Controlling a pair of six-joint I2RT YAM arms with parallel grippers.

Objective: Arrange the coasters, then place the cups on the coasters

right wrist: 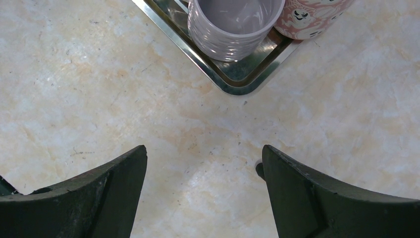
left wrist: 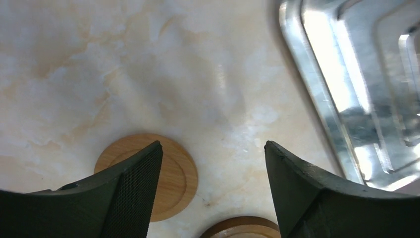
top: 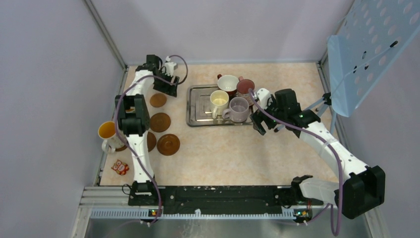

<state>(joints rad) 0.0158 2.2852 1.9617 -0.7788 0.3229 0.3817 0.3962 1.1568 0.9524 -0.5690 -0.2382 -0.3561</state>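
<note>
Brown wooden coasters sit in a loose column at the left of the marbled beige tabletop point(top: 233, 153): a far coaster point(top: 158, 100), a middle coaster point(top: 160, 122), a near coaster point(top: 168, 144), and a fourth coaster point(top: 151, 142) half hidden under the left arm. Only the top view shows this column whole, and there the discs look dark and glossy. The left wrist view catches just two of them, pale-grained, each with a stepped ring. The left end effector point(left wrist: 213, 148) hangs over bare tabletop between the far coaster and the steel tray point(top: 195, 106), its fingers spread with nothing between them. Its left finger, faced with a fine mesh pad, covers part of that disc. The tray shows in that view as a bright, ridged rim.

Four cups stand close together on the tray: the red cup point(top: 228, 83) with a white inside, the maroon-pink cup point(top: 245, 86), the cream cup point(top: 219, 101) and the lilac cup point(top: 238, 109). The right wrist view adds that the lilac cup is ribbed and the pinkish cup beside it bears small ghost faces. The right end effector point(right wrist: 204, 148) hovers just off the tray's corner, fingers wide apart, gripping nothing.

An orange-lined mug point(top: 108, 132) stands at the tabletop's left edge, partly screened by the left arm. Whether a coaster lies under it cannot be told. A small orange-and-white figure point(top: 120, 167) lies nearer the bases. A perforated blue panel point(top: 371, 44) leans in at top right.
</note>
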